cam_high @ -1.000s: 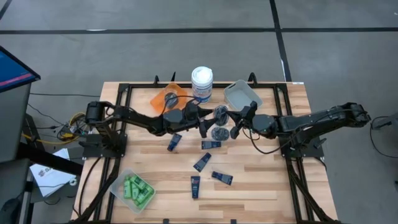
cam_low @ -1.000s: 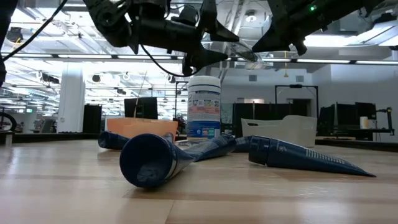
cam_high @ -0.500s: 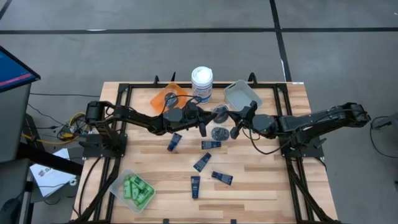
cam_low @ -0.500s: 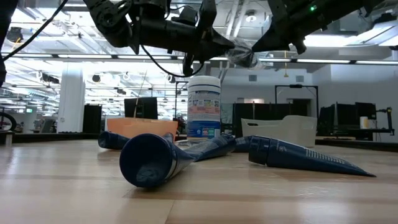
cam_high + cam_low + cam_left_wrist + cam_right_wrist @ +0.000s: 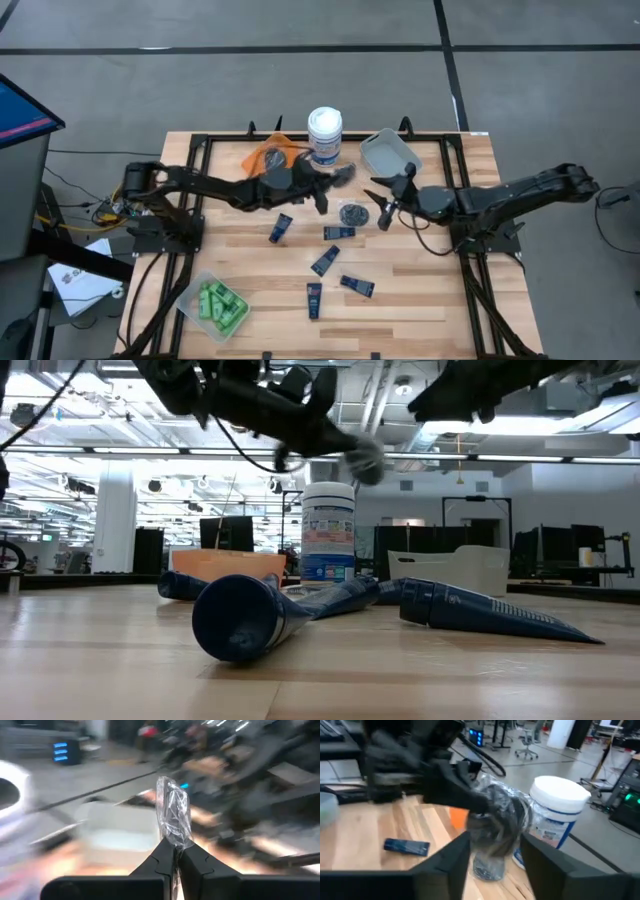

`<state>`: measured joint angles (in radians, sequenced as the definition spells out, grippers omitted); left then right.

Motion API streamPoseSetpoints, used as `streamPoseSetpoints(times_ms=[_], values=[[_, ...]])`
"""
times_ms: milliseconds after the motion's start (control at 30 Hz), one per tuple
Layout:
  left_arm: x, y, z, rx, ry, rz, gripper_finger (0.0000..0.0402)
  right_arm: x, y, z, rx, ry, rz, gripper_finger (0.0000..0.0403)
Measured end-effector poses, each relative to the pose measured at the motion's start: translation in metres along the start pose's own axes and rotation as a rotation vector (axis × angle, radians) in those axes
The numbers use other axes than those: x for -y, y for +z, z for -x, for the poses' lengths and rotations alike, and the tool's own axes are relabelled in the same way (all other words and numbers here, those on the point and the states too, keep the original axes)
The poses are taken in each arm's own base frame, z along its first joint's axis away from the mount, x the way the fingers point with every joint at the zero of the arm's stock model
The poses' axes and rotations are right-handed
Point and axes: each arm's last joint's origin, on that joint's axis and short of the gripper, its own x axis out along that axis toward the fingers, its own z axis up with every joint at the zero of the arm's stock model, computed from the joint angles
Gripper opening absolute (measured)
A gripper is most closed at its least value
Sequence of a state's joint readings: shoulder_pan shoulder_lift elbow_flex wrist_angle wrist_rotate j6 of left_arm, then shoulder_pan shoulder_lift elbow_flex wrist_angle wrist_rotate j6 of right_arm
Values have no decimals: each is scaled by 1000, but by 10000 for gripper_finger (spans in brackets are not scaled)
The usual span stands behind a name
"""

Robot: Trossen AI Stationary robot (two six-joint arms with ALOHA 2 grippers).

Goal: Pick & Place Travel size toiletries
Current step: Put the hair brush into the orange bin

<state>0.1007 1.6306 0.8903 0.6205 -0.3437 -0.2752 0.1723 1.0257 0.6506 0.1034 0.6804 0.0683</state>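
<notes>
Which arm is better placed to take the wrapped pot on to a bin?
Left. The left gripper is shut on the plastic-wrapped pot, lifted beside the white tub, with the orange bin near. The right gripper is open and holds nothing.

Grey concrete floor (image 5: pixel 300 25) crossed by dark seams. Pale butcher-block wooden table (image 5: pixel 420 300) framed by black metal rails. Beyond, a long hall: bright ceiling strip lights (image 5: pixel 560 425), a white round column (image 5: pixel 115 520), dark monitors (image 5: pixel 225 532), a rolling office chair (image 5: pixel 525 745).
</notes>
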Motion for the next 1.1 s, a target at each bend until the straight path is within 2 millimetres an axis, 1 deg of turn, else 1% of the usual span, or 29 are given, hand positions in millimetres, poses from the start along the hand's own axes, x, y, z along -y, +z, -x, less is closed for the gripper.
streamPoseSetpoints(times_ms=[100, 200, 300, 400, 467, 633, 800, 967, 1100], values=[[-7, 15, 18, -43, 166, -97, 2, 1, 4, 10, 19, 26, -8, 206], [-14, 28, 39, -91, 350, -178, 2, 2, 5, 17, 15, 40, -3, 230], [-24, 34, 57, -134, 515, -233, 2, 1, 4, 19, 1, 49, 6, 236], [-36, 37, 67, -166, 628, -267, 2, 0, 0, 17, -23, 45, 24, 229], [-47, 34, 68, -184, 661, -271, 2, -2, -3, 14, -38, 43, 36, 222], [-80, 21, 68, -241, 760, -265, 1, -7, -9, 7, -70, 40, 63, 203], [-110, 9, 69, -312, 758, -184, 1, -11, -14, 2, -94, 38, 84, 188], [-131, -5, 74, -385, 746, -132, 1, -11, -15, 2, -103, 38, 91, 176], [-139, -15, 77, -432, 706, -78, 2, -11, -16, 2, -109, 38, 91, 171]])
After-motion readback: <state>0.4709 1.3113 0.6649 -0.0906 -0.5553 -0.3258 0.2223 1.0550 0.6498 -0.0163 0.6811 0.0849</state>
